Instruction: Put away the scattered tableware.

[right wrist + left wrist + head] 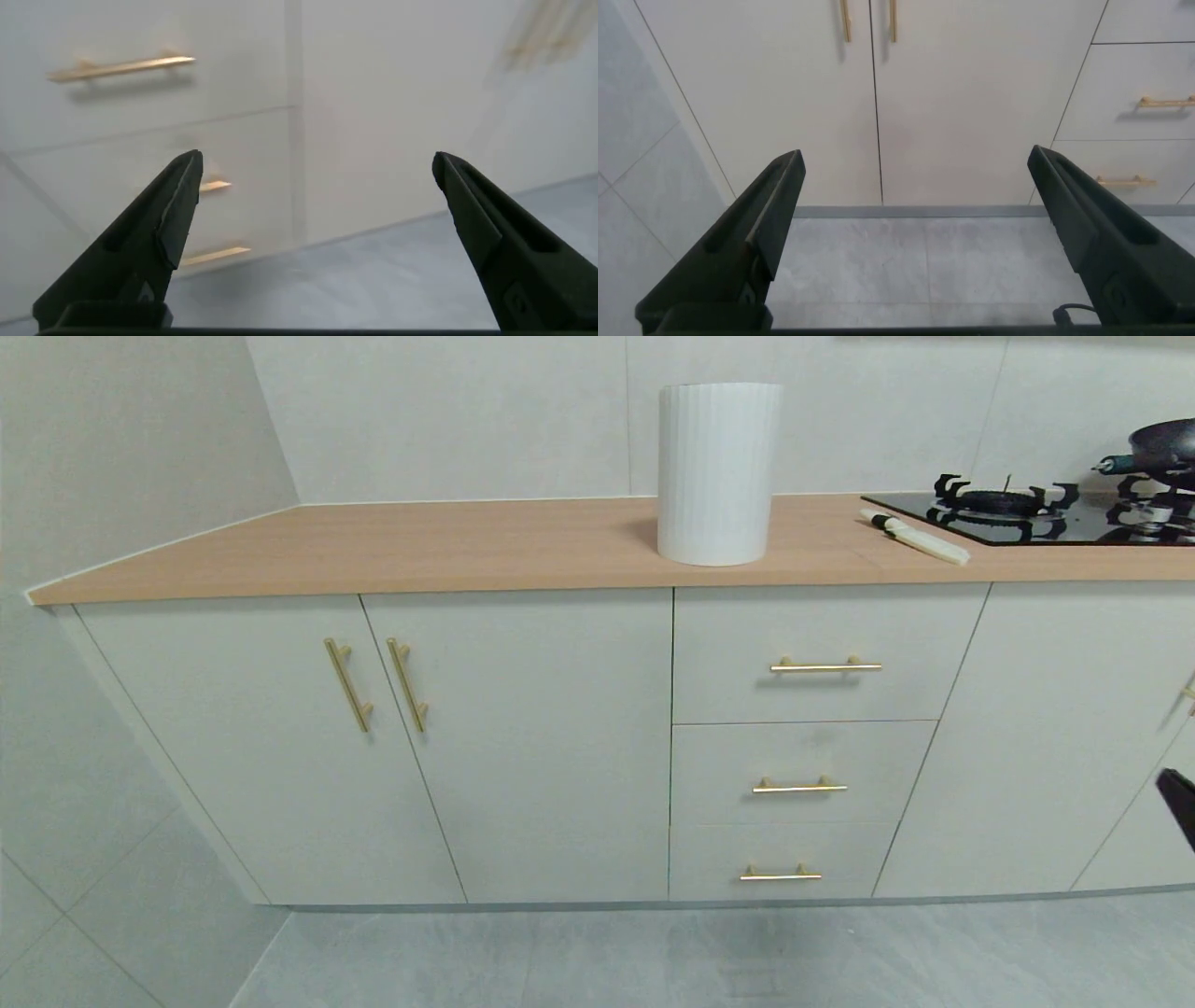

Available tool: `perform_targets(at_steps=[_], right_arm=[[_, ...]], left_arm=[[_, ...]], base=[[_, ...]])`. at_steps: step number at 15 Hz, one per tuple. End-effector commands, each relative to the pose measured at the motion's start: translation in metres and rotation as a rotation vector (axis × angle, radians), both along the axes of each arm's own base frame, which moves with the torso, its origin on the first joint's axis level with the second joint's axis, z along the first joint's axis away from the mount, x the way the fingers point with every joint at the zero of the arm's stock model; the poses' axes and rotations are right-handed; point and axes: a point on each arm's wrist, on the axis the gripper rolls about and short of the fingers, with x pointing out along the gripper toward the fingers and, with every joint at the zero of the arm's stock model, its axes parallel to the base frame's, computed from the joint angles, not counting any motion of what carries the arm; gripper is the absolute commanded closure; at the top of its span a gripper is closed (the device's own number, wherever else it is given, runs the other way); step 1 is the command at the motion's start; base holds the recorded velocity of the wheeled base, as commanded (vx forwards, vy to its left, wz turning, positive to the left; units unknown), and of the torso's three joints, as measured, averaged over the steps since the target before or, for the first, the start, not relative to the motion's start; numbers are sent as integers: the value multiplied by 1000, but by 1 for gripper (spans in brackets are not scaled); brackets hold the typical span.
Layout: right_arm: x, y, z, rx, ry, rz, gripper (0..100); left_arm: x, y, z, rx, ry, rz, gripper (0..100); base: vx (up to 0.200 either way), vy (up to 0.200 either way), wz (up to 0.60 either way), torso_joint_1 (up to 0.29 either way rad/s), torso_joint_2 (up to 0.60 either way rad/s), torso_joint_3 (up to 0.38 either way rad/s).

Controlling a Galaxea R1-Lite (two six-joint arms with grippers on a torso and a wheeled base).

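Three drawers [803,756] stand shut below white holder [719,476].

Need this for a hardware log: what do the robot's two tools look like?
Both alike: the left tool and right tool each have two matte black fingers, long, flat-sided and tapering to blunt tips. A small round mark shows on one finger base of each. A thin dark cable curls near the left tool's base.

matt wood-grain counter [420,546], ribbed matt white holder [719,476], gold metal handles [825,665], glossy black hob [1083,530], smooth matt doors [541,747]
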Motion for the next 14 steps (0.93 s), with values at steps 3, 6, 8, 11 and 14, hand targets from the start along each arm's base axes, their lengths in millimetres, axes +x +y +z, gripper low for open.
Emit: perform_targets(at_steps=[3,6,8,11,14], right_arm=[[-100,-17,-13,-94,-101,-162,0],[-142,-17,-49,-106,-84,-196,0],[-147,-17,-57,-89,-87,-212,0],[-141,-14,-61,-23,-161,-43,0],[-128,-10,-81,-5,-199,151,0]], left_arm=[[0,0,0,0,0,0,0],[0,0,0,0,0,0,0],[0,0,0,0,0,0,0],[0,0,0,0,0,0,0],[0,0,0,0,0,0,0]], base=[[0,0,0,0,0,0],[0,0,0,0,0,0],[0,0,0,0,0,0],[0,0,0,0,0,0],[0,0,0,0,0,0]])
